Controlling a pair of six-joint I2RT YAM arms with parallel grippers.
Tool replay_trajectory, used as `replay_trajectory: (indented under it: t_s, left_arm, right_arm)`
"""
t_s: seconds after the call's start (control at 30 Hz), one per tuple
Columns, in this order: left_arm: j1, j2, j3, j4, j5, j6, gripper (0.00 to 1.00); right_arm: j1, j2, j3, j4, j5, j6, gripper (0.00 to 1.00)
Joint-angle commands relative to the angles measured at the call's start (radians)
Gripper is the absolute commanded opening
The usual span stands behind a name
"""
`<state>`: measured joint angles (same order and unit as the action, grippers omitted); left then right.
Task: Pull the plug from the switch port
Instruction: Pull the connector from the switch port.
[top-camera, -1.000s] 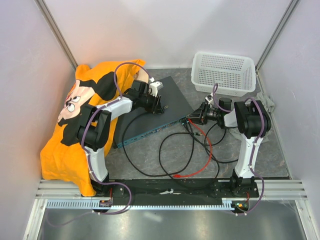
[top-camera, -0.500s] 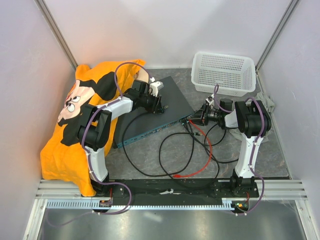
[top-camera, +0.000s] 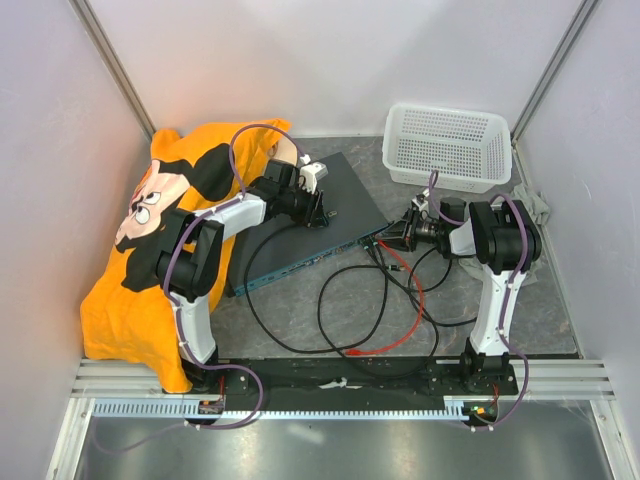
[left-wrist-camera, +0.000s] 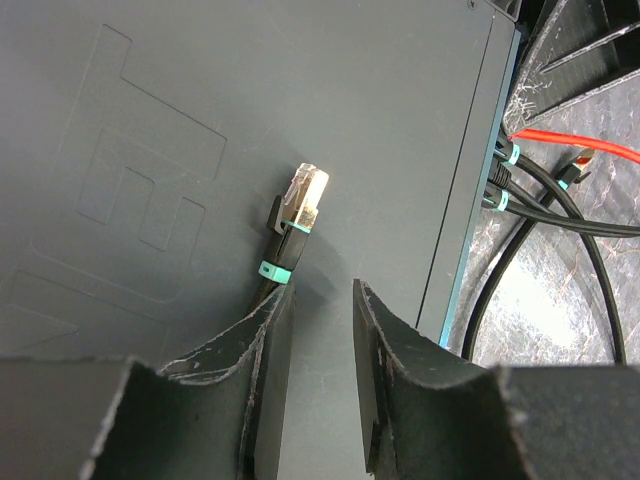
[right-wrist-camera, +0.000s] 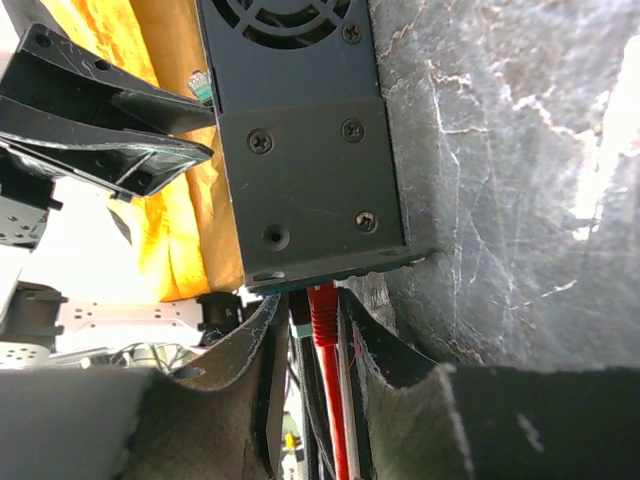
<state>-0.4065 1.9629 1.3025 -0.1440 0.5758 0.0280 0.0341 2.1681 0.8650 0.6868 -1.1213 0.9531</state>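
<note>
The switch (top-camera: 350, 195) lies flat at mid-table, its teal front face toward the cables. A red plug (right-wrist-camera: 322, 308) sits in a port at the switch's (right-wrist-camera: 310, 170) right end, beside a black plug (right-wrist-camera: 299, 325) with a teal band. My right gripper (right-wrist-camera: 310, 297) straddles the red plug, open but narrow, right finger against it and a slit on the left. My left gripper (left-wrist-camera: 322, 290) hovers open over the switch top (left-wrist-camera: 150, 150), nothing between its fingers. A loose clear-tipped plug (left-wrist-camera: 305, 195) rests on that top beside the left finger.
Black cables (top-camera: 340, 310) and a red cable (top-camera: 415, 300) loop on the table in front of the switch. A white mesh basket (top-camera: 447, 145) stands at the back right. An orange cartoon shirt (top-camera: 150, 230) covers the left side. Grey cloth (top-camera: 535, 205) lies by the right wall.
The right gripper's jaws have narrowed around the red plug. Neither arm has visibly shifted in the overhead view.
</note>
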Motion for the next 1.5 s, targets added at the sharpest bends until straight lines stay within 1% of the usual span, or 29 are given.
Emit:
replay_trajectory:
  t_s: [0.0, 0.1, 0.13, 0.23, 0.3, 0.33, 0.47, 0.53, 0.57, 0.6, 0.67, 0.83, 0.93, 1.1, 1.17, 1.3, 1.37, 1.47]
  left_arm:
    - [-0.012, 0.059, -0.029, -0.068, -0.064, 0.052, 0.38]
    - [-0.012, 0.064, -0.026, -0.068, -0.064, 0.052, 0.38]
    - [-0.012, 0.064, -0.023, -0.068, -0.065, 0.05, 0.38]
    - [-0.014, 0.067, -0.025, -0.066, -0.065, 0.05, 0.38]
    - [-0.014, 0.067, -0.025, -0.066, -0.065, 0.05, 0.38]
    - [-0.014, 0.067, -0.023, -0.068, -0.065, 0.05, 0.38]
    - [-0.015, 0.067, -0.025, -0.066, -0.065, 0.05, 0.38]
    - [-0.015, 0.071, -0.023, -0.068, -0.067, 0.049, 0.38]
    - [-0.018, 0.071, -0.023, -0.068, -0.065, 0.047, 0.38]
    - [-0.02, 0.073, -0.022, -0.066, -0.065, 0.047, 0.38]
    - [-0.025, 0.073, -0.019, -0.065, -0.065, 0.043, 0.38]
    - [-0.032, 0.08, -0.019, -0.06, -0.071, 0.032, 0.38]
    - [-0.032, 0.082, -0.022, -0.055, -0.068, 0.027, 0.38]
    - [-0.032, 0.082, -0.022, -0.046, -0.068, 0.024, 0.38]
    - [-0.032, 0.083, -0.025, -0.045, -0.067, 0.024, 0.38]
    - [-0.032, 0.088, -0.026, -0.032, -0.067, 0.023, 0.38]
    - [-0.032, 0.093, -0.026, -0.032, -0.065, 0.023, 0.38]
    - [-0.032, 0.105, -0.029, -0.02, -0.062, 0.02, 0.38]
  right_arm:
    - [0.024, 0.116, -0.029, -0.026, 0.155, -0.024, 0.31]
    - [0.026, 0.131, -0.03, 0.023, 0.155, 0.027, 0.31]
    - [0.027, 0.134, -0.027, 0.029, 0.156, 0.033, 0.34]
    - [0.038, 0.124, -0.026, 0.004, 0.184, 0.032, 0.37]
    - [0.044, 0.116, -0.024, -0.029, 0.196, 0.02, 0.37]
    - [0.043, 0.11, -0.023, -0.038, 0.204, 0.006, 0.33]
    - [0.044, 0.104, -0.021, -0.052, 0.212, -0.004, 0.29]
    - [0.049, 0.087, -0.02, -0.088, 0.225, -0.019, 0.23]
    - [0.049, 0.078, -0.018, -0.136, 0.248, -0.046, 0.19]
    - [0.052, 0.061, -0.023, -0.141, 0.258, -0.051, 0.07]
    - [0.052, 0.041, -0.03, -0.162, 0.279, -0.066, 0.01]
    - [0.049, 0.003, -0.04, -0.185, 0.276, -0.105, 0.01]
    - [0.043, -0.004, -0.018, -0.294, 0.282, -0.186, 0.0]
    - [0.029, -0.001, -0.049, -0.334, 0.296, -0.189, 0.0]
    - [0.024, 0.005, -0.028, -0.436, 0.319, -0.24, 0.01]
    - [0.007, 0.019, -0.018, -0.523, 0.307, -0.298, 0.0]
    - [-0.017, 0.01, -0.038, -0.541, 0.305, -0.327, 0.0]
    - [-0.028, -0.001, -0.079, -0.468, 0.275, -0.298, 0.01]
